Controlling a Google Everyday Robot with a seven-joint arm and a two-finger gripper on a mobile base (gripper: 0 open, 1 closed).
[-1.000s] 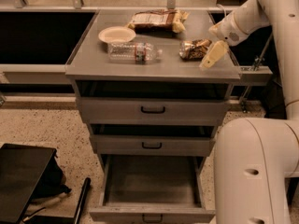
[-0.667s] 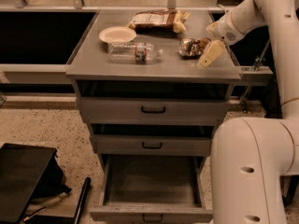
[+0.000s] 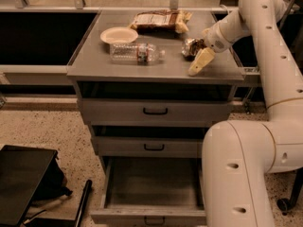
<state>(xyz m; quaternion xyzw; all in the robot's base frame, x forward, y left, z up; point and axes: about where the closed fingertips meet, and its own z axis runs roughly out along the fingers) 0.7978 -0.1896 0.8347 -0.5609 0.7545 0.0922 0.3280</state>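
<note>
Tool (image 3: pixel 198 63) beside shiny snack bag (image 3: pixel 191 46)

A small crumpled snack bag (image 3: pixel 191 46), shiny foil with brown and dark print, lies slumped on the right part of the desk (image 3: pixel 156 71) top, well back from the front edge. The hand (image 3: pixel 199 60) sits just at the bag's right side, angled down toward the desk's front

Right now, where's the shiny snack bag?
The shiny snack bag lies on the right of the cabinet top, between the water bottle and the hand.
</note>
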